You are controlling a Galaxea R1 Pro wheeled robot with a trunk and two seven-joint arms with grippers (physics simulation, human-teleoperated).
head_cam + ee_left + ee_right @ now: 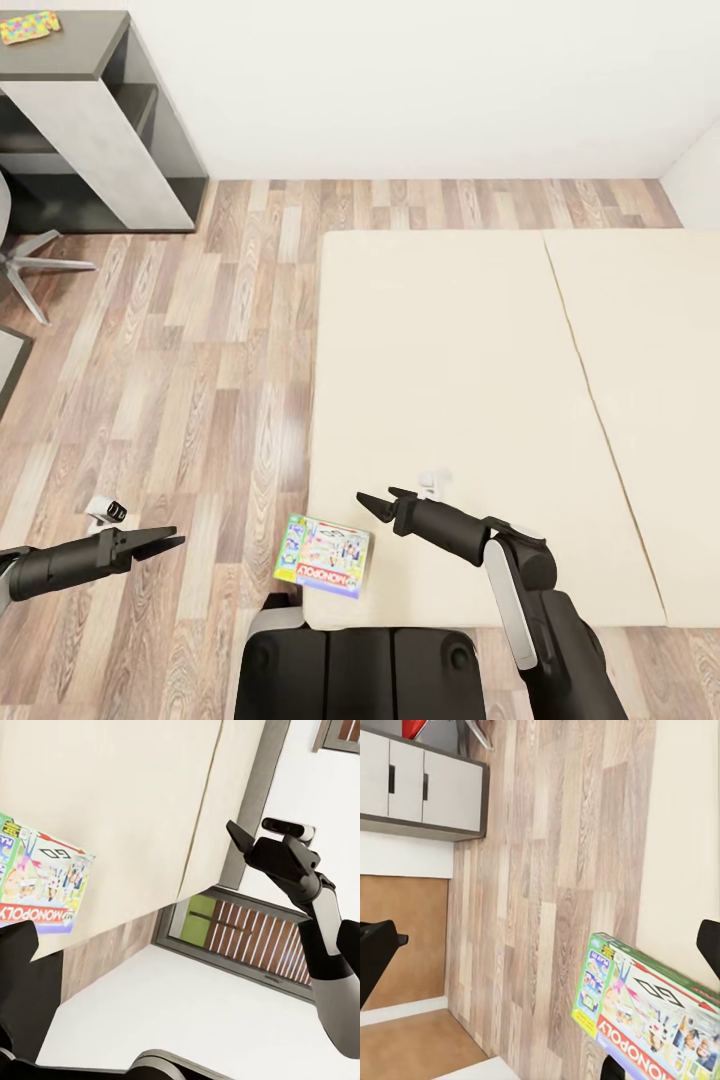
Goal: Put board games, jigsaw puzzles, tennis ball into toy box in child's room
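Head view: Monopoly box on bed corner; fingers apart.

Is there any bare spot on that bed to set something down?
Plenty: the cream bed is bare beyond the right gripper, up to the far edge. Only its near corner is taken, by the Monopoly box overhanging the edge.

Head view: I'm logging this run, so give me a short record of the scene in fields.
setting: bedroom, wood-plank floor
bed: cream two-part mattress
Monopoly box: flat on the bed's near left corner, slightly over the edge
left gripper: over the floor, holding nothing
right gripper: open, above the bed, just right of the box
desk: far left
jigsaw: on the desk
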